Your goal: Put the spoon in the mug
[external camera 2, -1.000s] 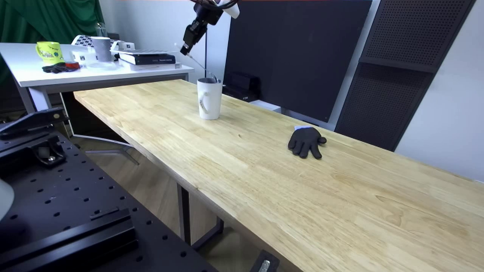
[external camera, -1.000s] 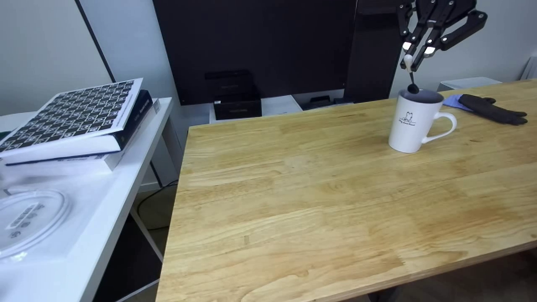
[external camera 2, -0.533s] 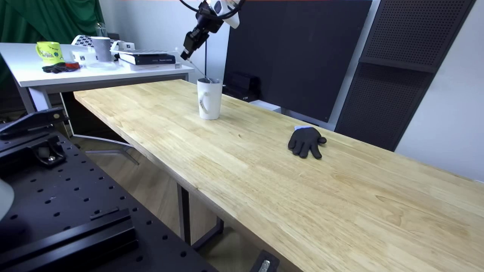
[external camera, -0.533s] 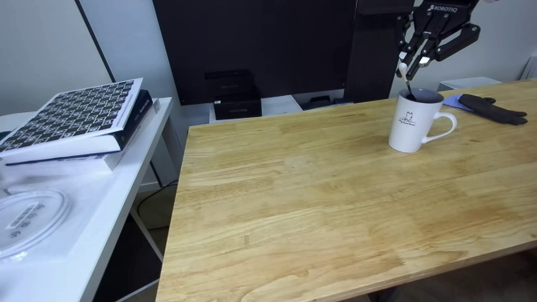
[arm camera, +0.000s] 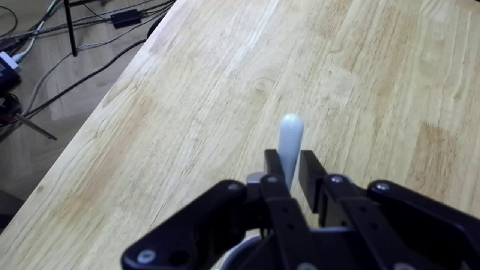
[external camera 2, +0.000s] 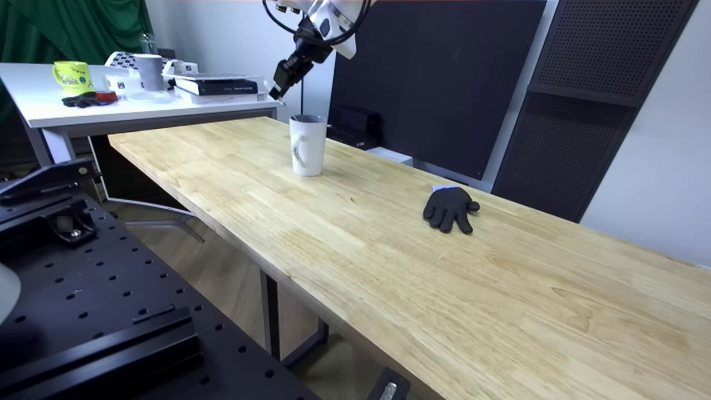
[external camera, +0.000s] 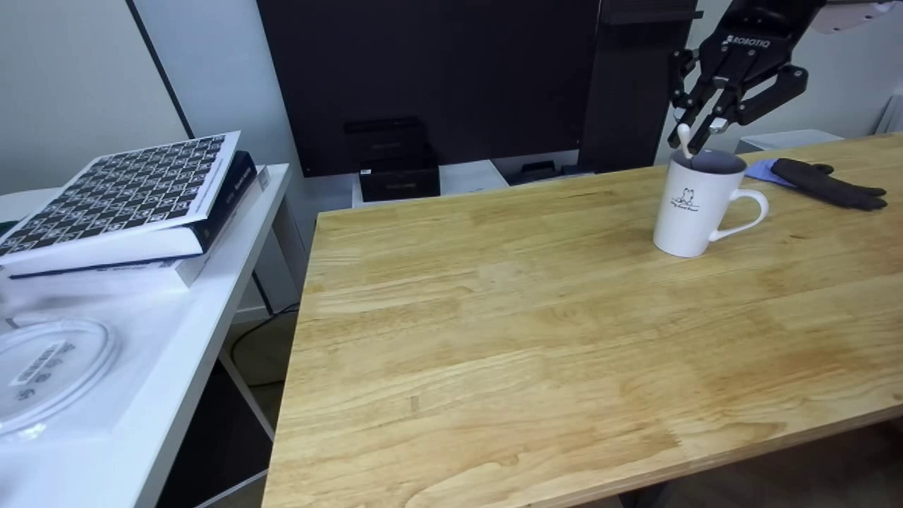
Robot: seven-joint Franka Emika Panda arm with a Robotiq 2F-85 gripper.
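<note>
The white mug (external camera: 695, 204) stands upright on the wooden table in both exterior views (external camera 2: 315, 149). Its print shows in one of them. My gripper (external camera: 685, 145) is just above the mug's rim, tilted, its fingers close together on the spoon (external camera: 683, 134). The spoon's pale handle end sticks out past the fingertips and leans. Its metal lower part goes down inside the mug's mouth, with the bowl hidden. In the wrist view the handle (arm camera: 291, 137) is between the fingertips, with a thin gap on one side. The mug's rim (arm camera: 233, 252) shows partly below the fingers.
A dark glove (external camera: 829, 185) lies on the wooden table (external camera: 508, 331) beyond the mug's handle. A separate white table holds stacked books (external camera: 127, 190) and a wrapped round white item (external camera: 53, 370). A yellow mug (external camera 2: 73, 76) and a grey cup (external camera 2: 149, 72) stand there too.
My gripper and the spoon have moved down toward the mug. The spoon's bowl was just above the rim and has gone inside, out of sight. The mug has not moved.
</note>
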